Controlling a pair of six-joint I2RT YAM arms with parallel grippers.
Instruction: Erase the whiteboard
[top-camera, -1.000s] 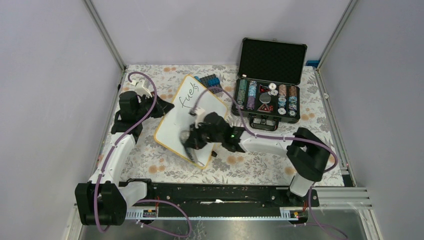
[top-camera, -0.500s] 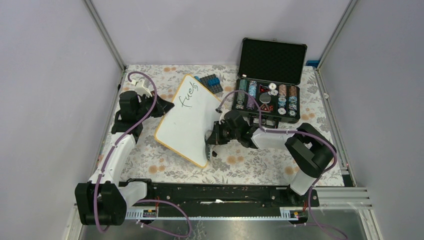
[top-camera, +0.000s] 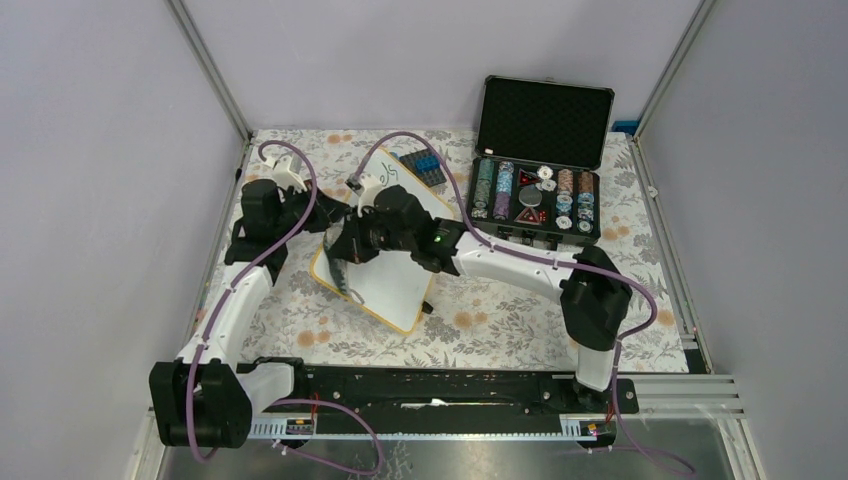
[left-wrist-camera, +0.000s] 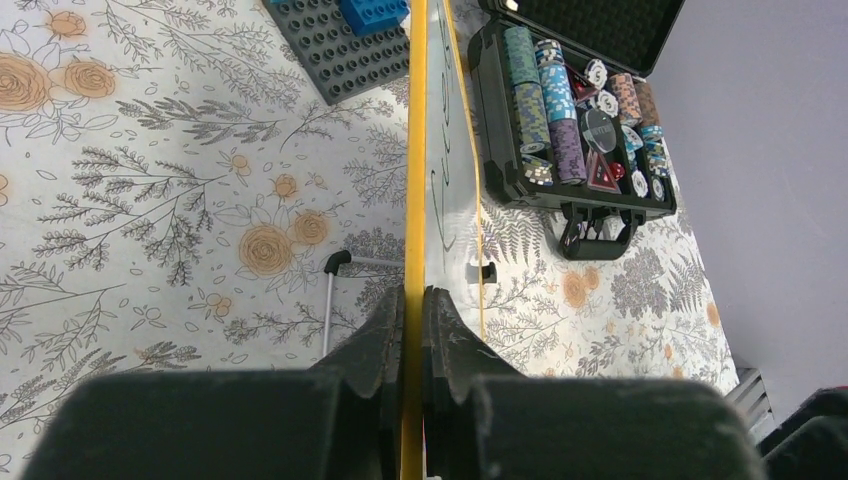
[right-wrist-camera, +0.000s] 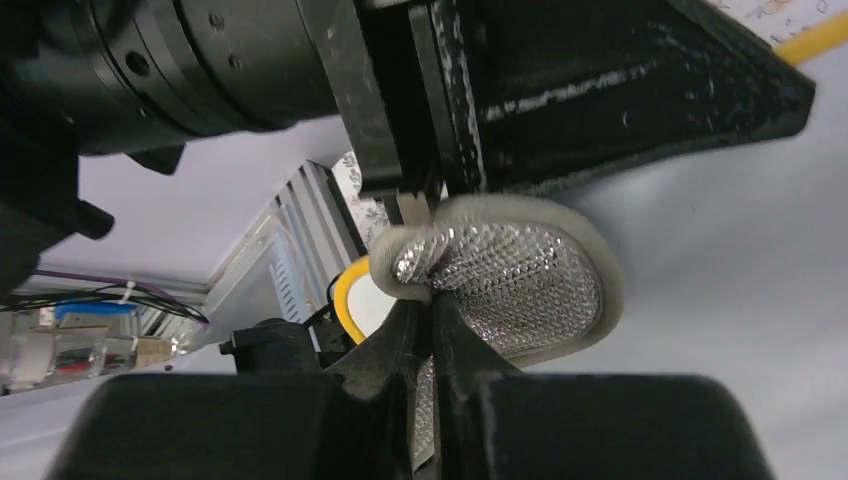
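The whiteboard (top-camera: 398, 285), white with an orange-yellow rim, is held tilted on the floral cloth. My left gripper (top-camera: 325, 216) is shut on its left rim. In the left wrist view the rim (left-wrist-camera: 415, 150) runs edge-on between that gripper's (left-wrist-camera: 413, 300) jaws. My right gripper (top-camera: 347, 255) is shut on a silvery mesh pad (right-wrist-camera: 510, 275) with a beige border. It presses the pad against the white board face (right-wrist-camera: 720, 300) close to my left gripper's finger (right-wrist-camera: 600, 80). A bit of black handwriting (top-camera: 390, 172) shows above the right arm; the arm hides the rest.
An open black chip case (top-camera: 540, 190) with stacks of chips stands at the back right and shows in the left wrist view (left-wrist-camera: 575, 130). A grey baseplate with blue bricks (top-camera: 420, 163) lies behind the board. A thin wire stand with black corners props the board from behind.
My right gripper with the pad has swept from the board's lower middle out to its right edge, then across to the upper left beside my left gripper. The left arm stays put.
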